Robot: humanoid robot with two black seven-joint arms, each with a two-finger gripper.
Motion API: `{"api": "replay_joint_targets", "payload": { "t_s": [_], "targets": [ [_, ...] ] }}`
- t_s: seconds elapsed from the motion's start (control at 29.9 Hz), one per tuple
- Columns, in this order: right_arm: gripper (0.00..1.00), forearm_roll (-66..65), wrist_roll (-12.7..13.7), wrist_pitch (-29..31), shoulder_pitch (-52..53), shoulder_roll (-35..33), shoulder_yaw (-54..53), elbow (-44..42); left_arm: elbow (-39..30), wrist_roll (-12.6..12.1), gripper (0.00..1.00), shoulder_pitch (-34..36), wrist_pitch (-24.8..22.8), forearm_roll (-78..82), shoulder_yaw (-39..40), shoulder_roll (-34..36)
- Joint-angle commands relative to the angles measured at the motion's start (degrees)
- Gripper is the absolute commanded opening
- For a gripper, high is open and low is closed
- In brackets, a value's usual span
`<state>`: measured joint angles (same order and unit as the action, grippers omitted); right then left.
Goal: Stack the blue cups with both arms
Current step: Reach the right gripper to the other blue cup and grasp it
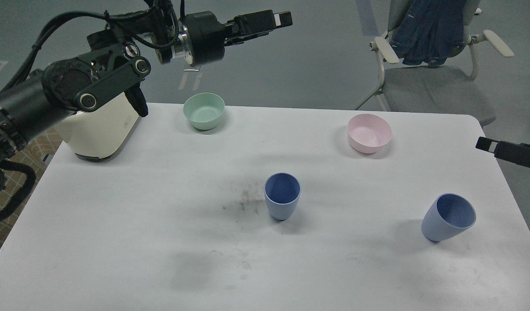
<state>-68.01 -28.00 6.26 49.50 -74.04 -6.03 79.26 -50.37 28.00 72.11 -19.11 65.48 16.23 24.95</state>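
Matte tapered cups stand apart; both grippers' finger spread unclear

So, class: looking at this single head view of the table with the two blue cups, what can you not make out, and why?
- Right gripper: only its tip enters at the right edge; jaw state unclear.
- Left gripper: seen side-on and dark, fingers not separable.
- Cream appliance: upper part hidden behind the left arm.
- Chair: top cut by the upper edge, back covered by a denim garment.
- Cup base: hidden under its own body.
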Motion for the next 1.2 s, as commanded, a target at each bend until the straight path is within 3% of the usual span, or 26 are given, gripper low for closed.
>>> {"api": "replay_joint_targets", "payload": {
  "t_s": [0.0, 0.47, 0.67, 0.77, 0.84, 0.97, 1.04, 1.17],
  "targets": [
    [1.0, -0.2, 0.0, -1.9, -2.8, -1.2, 0.6, 0.1, -0.1, 0.0, 0.92, -0.1, -0.1, 0.0, -0.1, -0.6],
    [0.99, -3.4, 0.0, -1.9, -9.8, 1.8, 0.8, 0.0, -0.6, 0.0, 0.92, -1.2, -0.1, 0.1, -0.1, -1.2],
    [0.89, -4.1, 0.0, -1.9, -10.7, 5.5, 0.8, -2.5, -0.7, 0.0, 0.92, -1.3, -0.1, 0.2, -0.1, -1.2],
    [0.78, -4.9, 0.0, -1.9, -11.1, 7.4, 0.8, -3.2, -0.7, 0.0, 0.92, -1.4, 0.0, 0.3, -0.1, -1.2],
    [0.65, -5.6, 0.0, -1.8, -11.4, 8.0, 0.8, -3.7, -0.7, 0.0, 0.92, -1.4, -0.1, 0.3, -0.1, -1.1],
    [0.2, -7.6, 0.0, -1.5, -11.9, 8.1, 0.8, -3.8, -0.7, 0.0, 0.92, -1.4, -0.1, 0.4, -0.2, -1.0],
    [0.06, -8.5, 0.5, -1.2, -12.0, 8.0, 0.8, -3.8, -0.7, 0.0, 0.92, -1.4, -0.1, 0.4, -0.2, -1.0],
    [0.0, -9.0, 1.4, -1.2, -11.9, 7.6, 0.8, -3.7, -0.7, 0.0, 0.92, -1.4, -0.1, 0.5, -0.2, -1.2]
  ]
}}
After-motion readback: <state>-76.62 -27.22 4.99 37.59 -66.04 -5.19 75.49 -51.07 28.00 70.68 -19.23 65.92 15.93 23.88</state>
